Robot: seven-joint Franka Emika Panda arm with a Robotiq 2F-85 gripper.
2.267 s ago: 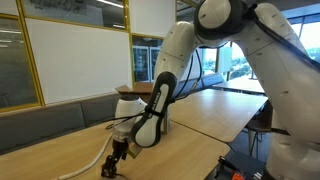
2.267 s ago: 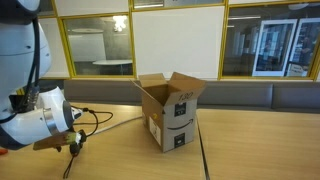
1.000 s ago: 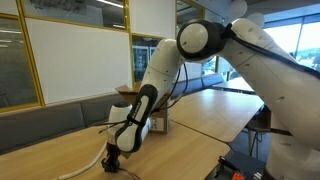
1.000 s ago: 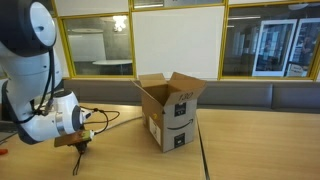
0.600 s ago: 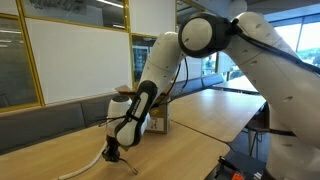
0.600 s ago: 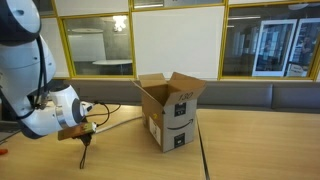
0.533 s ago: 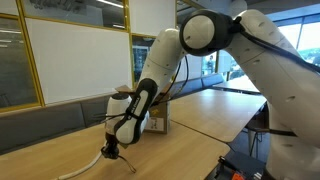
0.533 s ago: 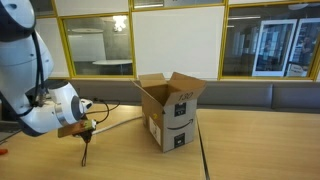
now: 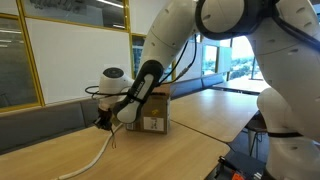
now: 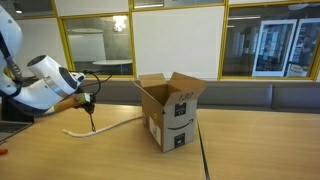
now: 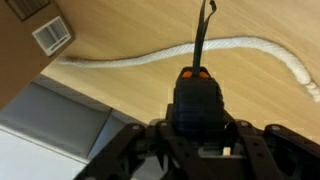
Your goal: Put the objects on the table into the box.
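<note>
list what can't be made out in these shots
Inside of the box: its walls and flaps hide it in both exterior views; the wrist view shows only a corner.
The black item in the gripper: too small in the exterior views, blurred in the wrist view.
The white cord: right end cut off by the wrist view's edge.

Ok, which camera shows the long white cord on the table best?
The wrist view: the long white cord stretches almost whole across the frame, crossed only by the small black-and-orange item held in the claw. Both exterior views show the cord small and thin.
</note>
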